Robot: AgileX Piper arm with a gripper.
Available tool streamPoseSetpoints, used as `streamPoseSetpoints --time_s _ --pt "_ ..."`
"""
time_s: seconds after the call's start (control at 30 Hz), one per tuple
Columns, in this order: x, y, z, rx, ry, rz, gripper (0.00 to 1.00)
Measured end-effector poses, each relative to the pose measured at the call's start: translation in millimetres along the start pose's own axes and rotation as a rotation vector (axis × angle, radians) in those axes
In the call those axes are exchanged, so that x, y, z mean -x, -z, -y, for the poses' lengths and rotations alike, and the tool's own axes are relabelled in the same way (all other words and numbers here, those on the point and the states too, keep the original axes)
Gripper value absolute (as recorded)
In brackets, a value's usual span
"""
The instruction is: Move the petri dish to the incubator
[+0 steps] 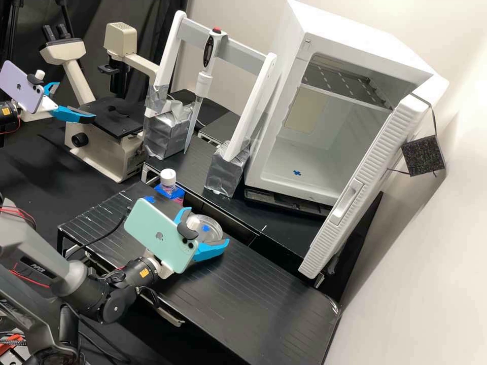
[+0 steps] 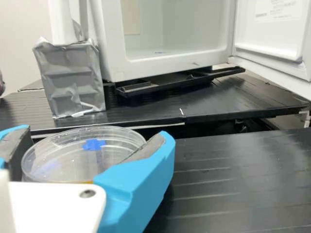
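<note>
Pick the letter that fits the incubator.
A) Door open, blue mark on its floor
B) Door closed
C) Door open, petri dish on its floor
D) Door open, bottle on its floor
A: the door stands swung open, and a blue mark lies on the incubator floor, while the petri dish is outside, at the gripper.

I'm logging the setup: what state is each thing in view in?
Petri dish: level, between the tool's fingers
Tool: closed on the dish's sides
Incubator: door wide open
Bottle: upright, capped
Pipette: hanging upright in its stand
Microscope: upright
</note>
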Motion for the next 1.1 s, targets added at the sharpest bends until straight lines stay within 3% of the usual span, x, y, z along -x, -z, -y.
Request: streamPoseSetpoints --time_s 0.17,0.27,0.7,1.1 --pt "-8.4 5.0 7.0 0.064 -0.002 -0.027 0.0" --pt "-13.9 1.8 10.9 0.086 -0.006 -0.003 0.0" --pt "-18.3 -3.0 12.4 0.105 -0.011 -0.001 0.0" --pt "-7.9 -1.6 4.0 0.079 -0.001 -0.021 0.0"
